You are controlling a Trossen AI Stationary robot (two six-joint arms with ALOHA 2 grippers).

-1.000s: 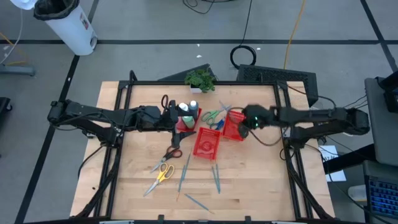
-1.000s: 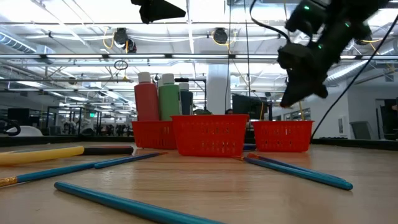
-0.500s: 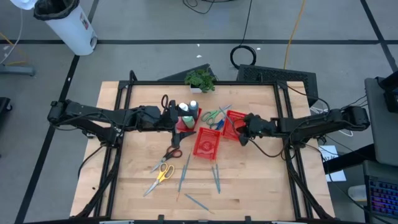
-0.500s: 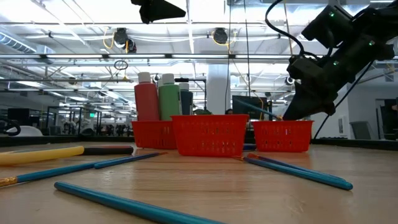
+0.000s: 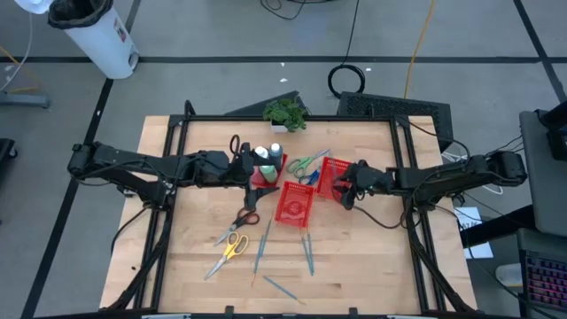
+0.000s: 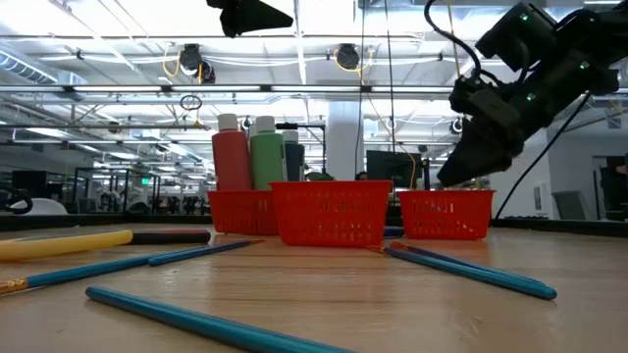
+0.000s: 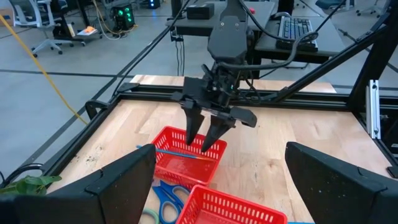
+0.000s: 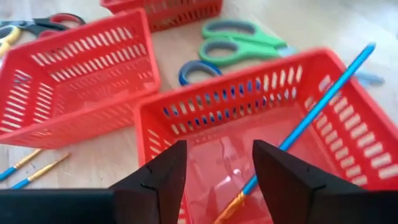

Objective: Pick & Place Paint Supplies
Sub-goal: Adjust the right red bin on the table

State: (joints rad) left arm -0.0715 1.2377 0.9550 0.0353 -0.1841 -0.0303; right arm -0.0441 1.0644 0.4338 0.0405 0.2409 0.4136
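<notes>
Red mesh tray (image 8: 348, 124) on the right now holds a blue brush (image 8: 311, 121), lying slantwise across it and free of the right gripper (image 7: 207, 138), whose fingers have just spread from pinched and hang over that tray. That delivery looks done. Left gripper (image 5: 241, 167) waits wide open by the paint bottles (image 5: 268, 156).

Three trays (image 5: 294, 205), four scissors (image 5: 232, 247), roughly six brushes (image 5: 263, 245).
</notes>
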